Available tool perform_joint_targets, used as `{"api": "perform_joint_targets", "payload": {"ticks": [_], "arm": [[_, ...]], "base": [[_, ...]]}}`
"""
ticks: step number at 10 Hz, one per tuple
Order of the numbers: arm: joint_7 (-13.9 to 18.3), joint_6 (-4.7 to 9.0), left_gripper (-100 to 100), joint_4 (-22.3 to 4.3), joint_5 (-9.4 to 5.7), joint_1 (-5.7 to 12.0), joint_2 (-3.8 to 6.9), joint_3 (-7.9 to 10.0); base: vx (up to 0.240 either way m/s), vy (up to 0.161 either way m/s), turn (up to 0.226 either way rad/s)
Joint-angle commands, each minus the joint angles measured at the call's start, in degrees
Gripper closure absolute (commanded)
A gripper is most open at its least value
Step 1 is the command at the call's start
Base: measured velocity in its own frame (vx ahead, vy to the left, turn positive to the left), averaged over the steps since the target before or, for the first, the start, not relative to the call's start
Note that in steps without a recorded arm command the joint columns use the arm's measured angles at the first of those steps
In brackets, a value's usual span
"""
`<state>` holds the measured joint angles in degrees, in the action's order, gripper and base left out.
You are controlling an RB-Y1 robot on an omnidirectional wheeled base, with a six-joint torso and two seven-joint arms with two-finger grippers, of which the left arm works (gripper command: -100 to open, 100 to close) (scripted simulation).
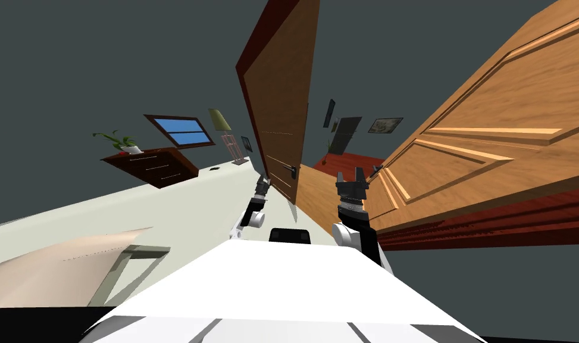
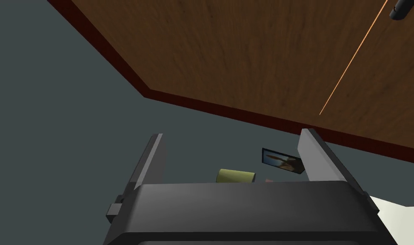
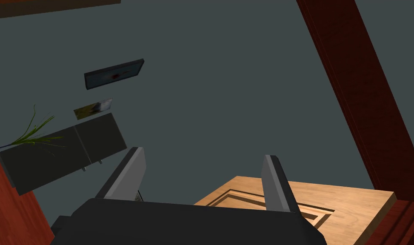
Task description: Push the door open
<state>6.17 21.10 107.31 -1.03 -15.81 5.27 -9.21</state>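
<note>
The dark door point(image 1: 279, 101) is seen ahead, its handle point(image 1: 293, 172) just beyond the left gripper point(image 1: 262, 183). In the wrist views, both pairs of fingers are seen spread apart and empty, and a light door point(image 3: 304, 204) is seen near the right gripper point(image 3: 204, 153).

Nothing legible anywhere: no text, label, brand, number or sign. Plain wood grain, without lettering, on the dark brown door point(image 1: 279, 89) in the upper middle of the head view. Too small to tell any writing on the framed pictures point(image 1: 385, 125) right of centre on the far wall.
</note>
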Motion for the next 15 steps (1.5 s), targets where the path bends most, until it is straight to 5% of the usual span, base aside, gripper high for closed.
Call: {"api": "perform_joint_targets", "payload": {"ticks": [1, 15], "arm": [[0.43, -0.29, -100, -2.83, -0.13, 1.72, 0.63, -1.11], [2.90, -3.13, -100, -24.74, -0.49, 15.09, 4.22, -11.83]], "base": [[0.086, 0.088, -0.123], [0.084, 0.097, -0.112]]}}
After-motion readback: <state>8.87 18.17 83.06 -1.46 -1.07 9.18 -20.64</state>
